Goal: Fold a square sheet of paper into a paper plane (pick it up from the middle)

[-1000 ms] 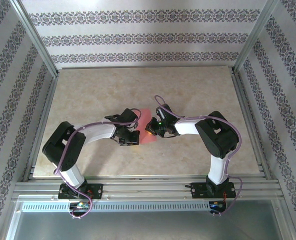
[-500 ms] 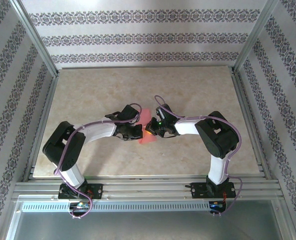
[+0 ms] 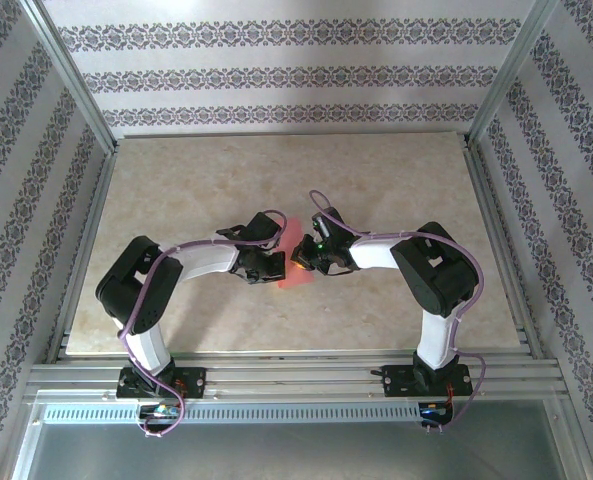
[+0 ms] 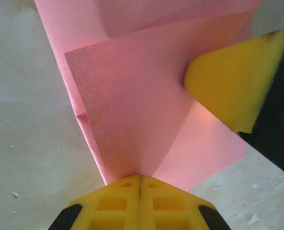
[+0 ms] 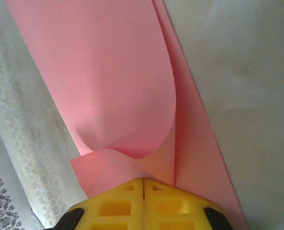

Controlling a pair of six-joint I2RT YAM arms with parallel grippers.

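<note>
Lab test cell, I'd say: aluminium frame posts (image 3: 71,75), floral-striped wallpaper panels (image 3: 296,75) on three sides, marble-look table (image 3: 396,180), slotted metal rail (image 3: 296,372) along its near edge

Top camera sits high behind the arm bases (image 3: 161,380), tilted down and forward, taking in the whole table (image 3: 396,180) to the back wall (image 3: 296,70), far off. Left wrist camera looks along the left gripper (image 4: 140,178), very close on the pink sheet (image 4: 132,110). Right wrist camera does likewise past the right gripper (image 5: 144,181), facing the opposite way. All three share one patch: the sheet at mid-table.
</note>
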